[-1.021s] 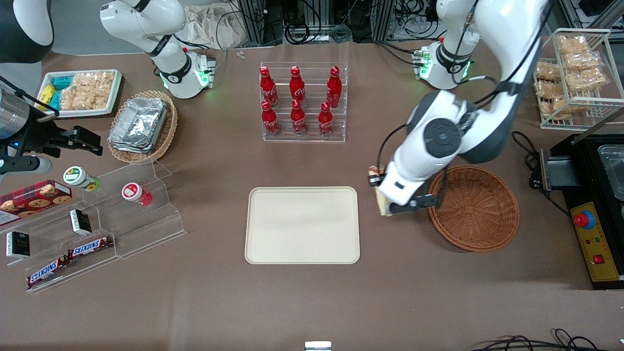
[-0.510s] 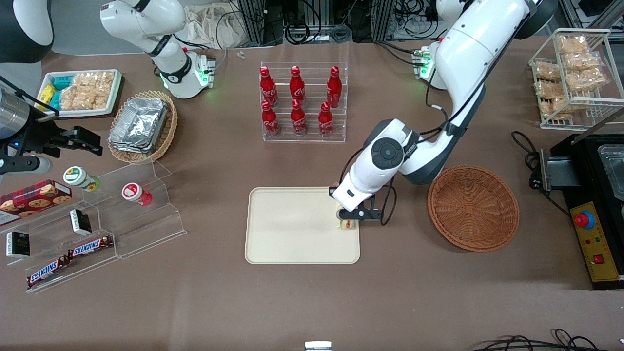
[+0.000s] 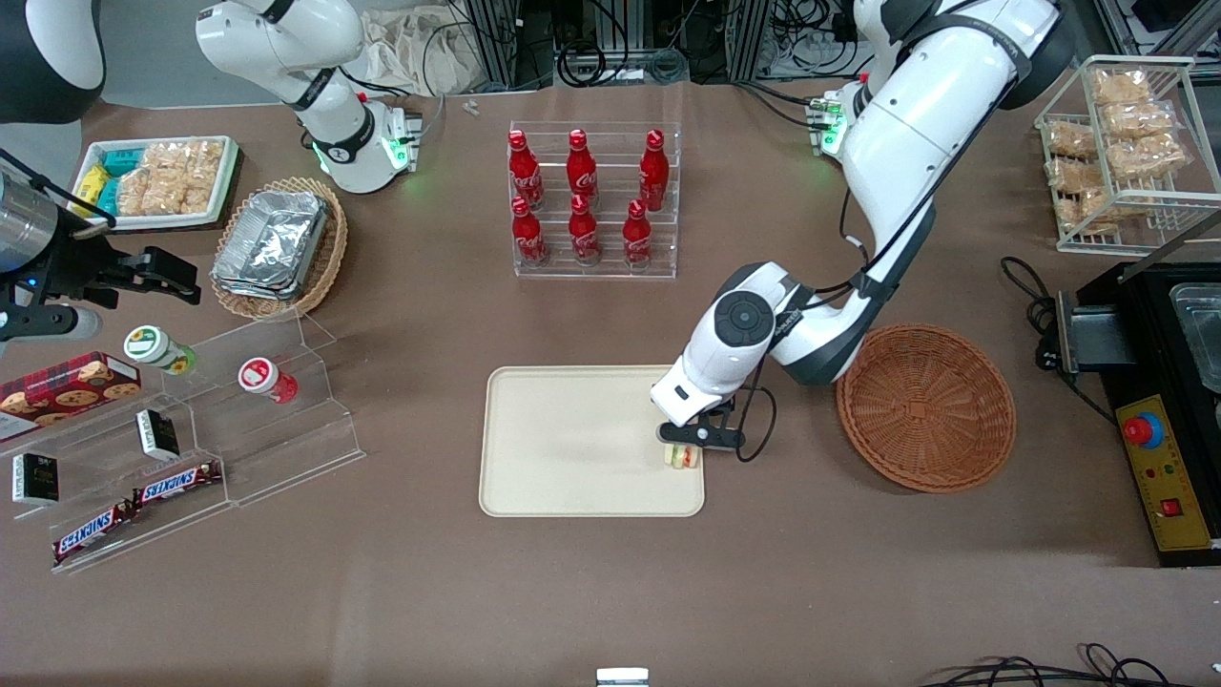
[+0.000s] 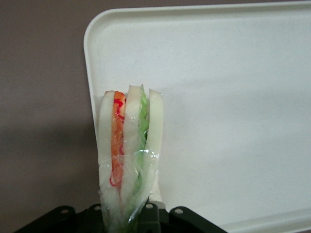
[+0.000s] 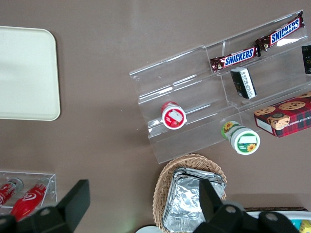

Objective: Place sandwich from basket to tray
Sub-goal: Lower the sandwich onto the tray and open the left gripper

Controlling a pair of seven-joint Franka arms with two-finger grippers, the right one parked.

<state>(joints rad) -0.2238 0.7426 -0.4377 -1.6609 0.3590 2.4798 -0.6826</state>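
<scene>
**Wrapped sandwich held over the tray's edge**

From the front, the large cream-beige rectangular tray [image 3: 572,439] with rounded corners and a low rim lies on the brown surface [image 3: 610,592]. At its edge nearest the basket, the black two-finger gripper [image 3: 689,441] of the working arm is closed on the small triangular wedge sandwich [image 3: 682,457], which shows below the gripper as a tiny white, red and green patch over the tray's rim area. Whether it touches the tray cannot be told. Next comes the round, shallow, reddish-brown woven wicker basket [image 3: 926,408], well apart from the sandwich, with nothing in it.

The wrist view adds what the front view cannot: the sandwich [image 4: 129,155] stands on edge in clear, wrinkled plastic wrap, with 3 slices of white bread, an orange-red layer in one gap and a green leafy layer in the other. The smooth, matte tray [image 4: 233,97] lies beneath it, a rounded corner close by. Here the gripper shows only as dark mounts at the sandwich's base.
</scene>
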